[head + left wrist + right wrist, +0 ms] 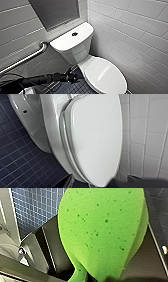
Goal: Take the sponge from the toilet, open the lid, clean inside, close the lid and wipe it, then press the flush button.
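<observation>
Lid [106, 75] down on toilet [73, 46]; sponge [100, 233] (bright green) held at right wrist.

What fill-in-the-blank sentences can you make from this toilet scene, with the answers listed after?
1. The lid of the toilet is ___.
2. The flush button sits on top of the ___.
3. The sponge is bright ___ in colour.
4. The metal grab bar is fixed to the tiled ___.
Missing words: closed; tank; green; wall.
</observation>
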Robot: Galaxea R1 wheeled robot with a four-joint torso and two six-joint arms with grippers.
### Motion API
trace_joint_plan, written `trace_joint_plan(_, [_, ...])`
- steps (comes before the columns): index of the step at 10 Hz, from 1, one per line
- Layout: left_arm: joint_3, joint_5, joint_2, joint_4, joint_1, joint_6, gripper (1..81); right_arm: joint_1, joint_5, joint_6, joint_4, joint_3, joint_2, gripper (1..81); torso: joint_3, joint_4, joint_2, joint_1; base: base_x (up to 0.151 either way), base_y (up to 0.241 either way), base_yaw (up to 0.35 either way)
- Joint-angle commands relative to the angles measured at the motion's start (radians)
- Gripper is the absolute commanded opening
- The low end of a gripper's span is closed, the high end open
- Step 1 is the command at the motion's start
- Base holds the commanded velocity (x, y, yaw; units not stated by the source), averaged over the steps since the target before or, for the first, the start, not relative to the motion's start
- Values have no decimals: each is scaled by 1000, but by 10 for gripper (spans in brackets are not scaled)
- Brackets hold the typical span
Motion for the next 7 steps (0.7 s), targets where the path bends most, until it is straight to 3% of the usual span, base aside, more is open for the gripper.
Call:
trace_joint_plan(1, [104, 113, -142, 360, 142, 7, 811, -1, -51, -8, -28, -27, -25, 10, 0, 0, 0, 0, 0, 0, 0])
trace_joint_plan(4, [90, 108, -194, 601, 410, 15, 811, -15, -50, -7, -48, -99, 14, 10, 0, 0, 0, 0, 0, 0, 0])
trace_joint_plan(6, [23, 81, -166, 775, 581, 13, 811, -23, 24, -2, -49, -23, -38, 10, 0, 0, 0, 0, 0, 0, 0])
trace_joint_plan(7, [12, 35, -174, 792, 645, 13, 811, -26, 68, -7, -51, 57, -92, 10, 0, 0, 0, 0, 0, 0, 0])
